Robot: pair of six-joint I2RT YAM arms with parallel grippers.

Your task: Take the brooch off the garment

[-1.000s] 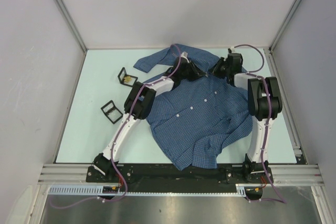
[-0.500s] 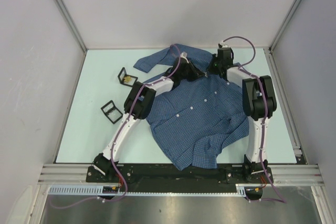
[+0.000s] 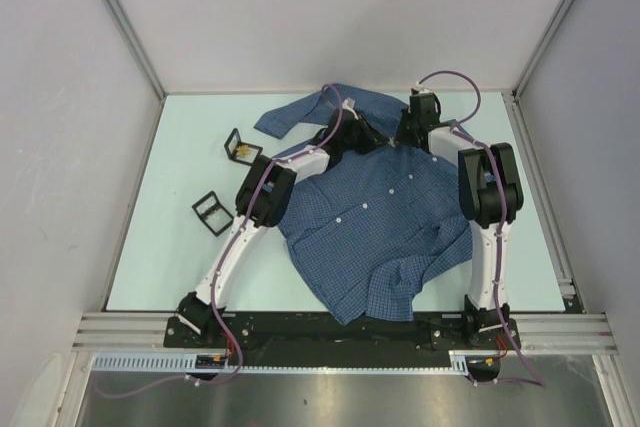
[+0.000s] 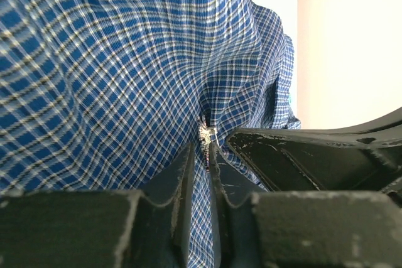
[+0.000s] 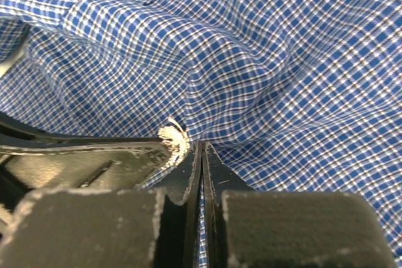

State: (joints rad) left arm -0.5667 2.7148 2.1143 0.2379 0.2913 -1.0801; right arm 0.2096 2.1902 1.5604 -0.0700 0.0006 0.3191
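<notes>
1. The brooch (image 4: 206, 135) is a small, pale, glittering cluster. It sits on the garment (image 3: 380, 217) close to the collar, toward the far middle of the table (image 3: 160, 247).
2. The garment lies front-up across the middle of the table. Its collar is at the far side, its hem is toward the arm bases, and one sleeve is thrown out to the far left.
3. The left gripper (image 4: 202, 145) has its fingers drawn almost together on a pleat of the cloth, with the brooch caught at their tips. The check fabric puckers in folds that run out from that spot.
4. The right gripper (image 5: 201, 147) has its fingers pressed together, pinching a fold of the garment just beside the brooch. It faces the left gripper, and their tips nearly meet.
5. Two small black frames stand on the table to the left of the garment, apart from it. The far frame (image 3: 243, 150) holds something yellowish, too small to make out. The near frame (image 3: 212, 212) lies closer to the left arm.
</notes>
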